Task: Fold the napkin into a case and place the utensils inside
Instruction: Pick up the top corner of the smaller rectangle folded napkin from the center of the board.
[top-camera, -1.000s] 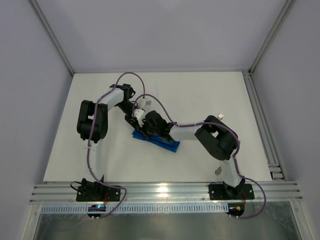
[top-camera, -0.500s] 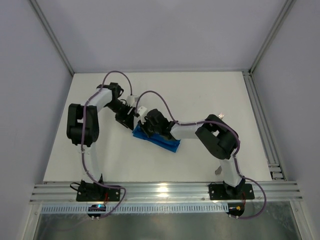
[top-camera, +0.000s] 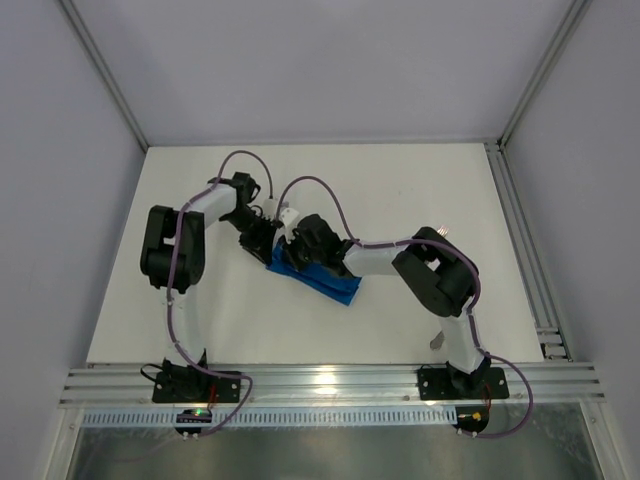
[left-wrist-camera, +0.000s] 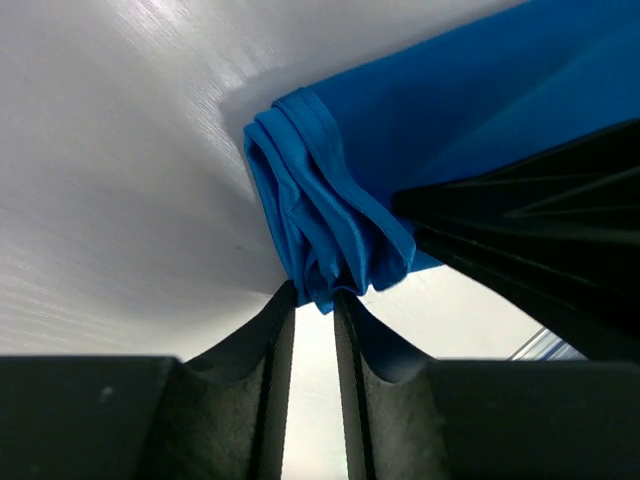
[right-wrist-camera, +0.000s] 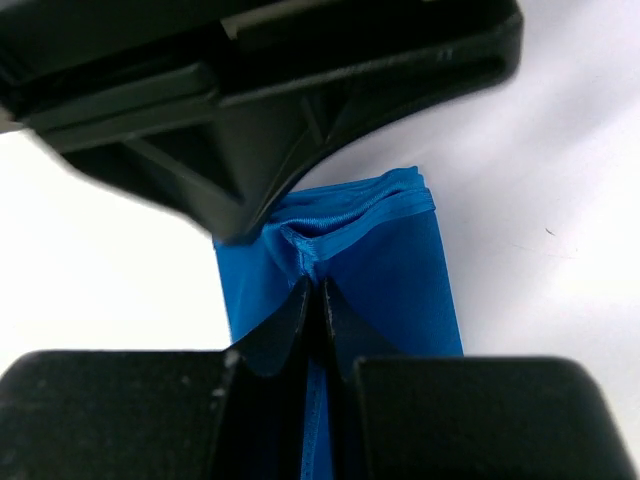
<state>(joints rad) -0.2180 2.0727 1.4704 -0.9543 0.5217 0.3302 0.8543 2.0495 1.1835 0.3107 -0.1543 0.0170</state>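
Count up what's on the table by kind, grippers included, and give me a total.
Bright blue folded cloth napkin: 1
Black two-finger grippers: 2, left gripper, right gripper
Slim silver metal utensils, partly hidden by right arm: 2
Total: 5

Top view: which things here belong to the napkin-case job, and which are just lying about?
Job:
- napkin, pinched by the left fingers and right fingers
- silver utensil, mostly hidden behind the right arm

Not the job:
- table
- metal rail
Both are fixtures rather than loose items.
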